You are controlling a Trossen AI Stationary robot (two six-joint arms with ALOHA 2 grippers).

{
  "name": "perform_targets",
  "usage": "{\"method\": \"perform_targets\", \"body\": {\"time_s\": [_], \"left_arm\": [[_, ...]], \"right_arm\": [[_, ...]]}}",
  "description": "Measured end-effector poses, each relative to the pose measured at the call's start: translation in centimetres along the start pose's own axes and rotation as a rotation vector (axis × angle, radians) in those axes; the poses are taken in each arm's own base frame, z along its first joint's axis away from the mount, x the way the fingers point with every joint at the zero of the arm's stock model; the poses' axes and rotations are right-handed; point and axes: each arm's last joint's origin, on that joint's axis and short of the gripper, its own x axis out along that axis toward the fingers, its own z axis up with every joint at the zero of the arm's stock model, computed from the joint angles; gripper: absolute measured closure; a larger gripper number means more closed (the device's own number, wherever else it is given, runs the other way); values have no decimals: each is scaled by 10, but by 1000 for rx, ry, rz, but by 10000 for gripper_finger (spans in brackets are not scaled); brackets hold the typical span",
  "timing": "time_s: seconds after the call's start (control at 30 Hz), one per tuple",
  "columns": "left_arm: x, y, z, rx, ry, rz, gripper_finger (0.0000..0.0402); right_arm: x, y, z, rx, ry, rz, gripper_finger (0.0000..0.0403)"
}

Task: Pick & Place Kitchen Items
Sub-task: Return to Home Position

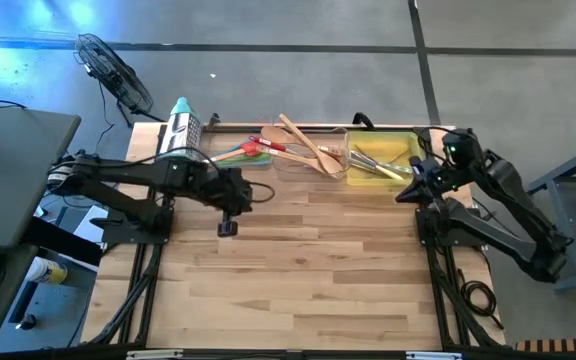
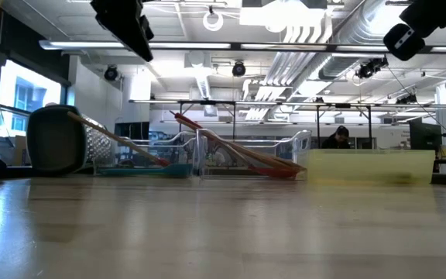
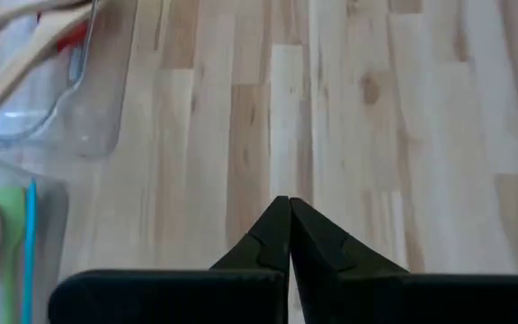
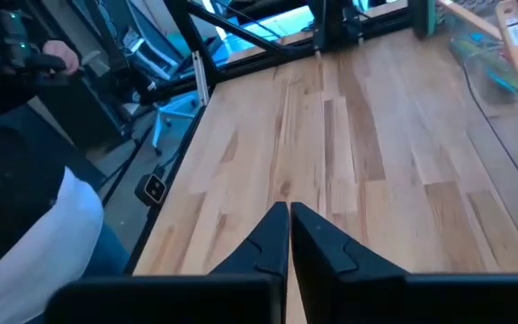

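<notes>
1. The wooden bench (image 1: 298, 270) carries no loose utensil on its open boards in the high view. The sorting therefore looks finished, and only parking the arms seems left.
2. The left arm (image 1: 138, 175) reaches out over the bench. Its end effector (image 1: 227, 228) hangs at about 10 o'clock from the bench centre, empty, with its fingers (image 3: 268, 238) pressed together.
3. The right arm (image 1: 508, 200) is folded at the 3 o'clock edge. Its end effector (image 4: 289, 209) is near the yellow tray, also pinched closed and holding nothing.
4. Three trays line the 12 o'clock edge: a clear one (image 2: 184, 151) toward 11 o'clock, a second clear one (image 2: 285, 151) at 12, and a yellow tray (image 2: 370, 167) toward 1 o'clock.
5. A steel grater (image 1: 180, 130) lies outside the trays, further round toward 10 o'clock from the first clear one. It does not look like part of the job.
6. The utensils are all in the trays:
   - Red and green spatulas (image 1: 248, 152) lie in the first clear tray.
   - Long pale wooden spoons (image 1: 308, 145) are crossed in the second clear tray and stick out past its rim.
   - Slim pale pieces (image 1: 378, 160) lie in the yellow tray. They are too small to tell apart.
</notes>
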Motion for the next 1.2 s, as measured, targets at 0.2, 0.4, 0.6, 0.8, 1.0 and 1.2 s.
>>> {"method": "perform_targets", "body": {"time_s": [0.2,0.4,0.6,0.8,1.0,1.2], "left_arm": [[-26,1,-17,-130,59,-39,401],[-62,-11,-25,-157,-70,8,401],[-75,-24,-49,-179,-234,31,401],[-49,-35,-88,-305,-354,-32,401],[-15,-48,-110,-332,-511,-86,401],[3,-55,-127,-380,-572,-93,401]], "right_arm": [[-7,11,-6,-33,-25,-28,399],[-12,23,-13,-54,-40,-31,398],[-15,34,-17,-37,-74,32,398],[-20,46,-24,-10,-107,71,398],[-25,43,-16,25,-294,-189,399],[-17,27,-32,132,-494,-283,399]]}}
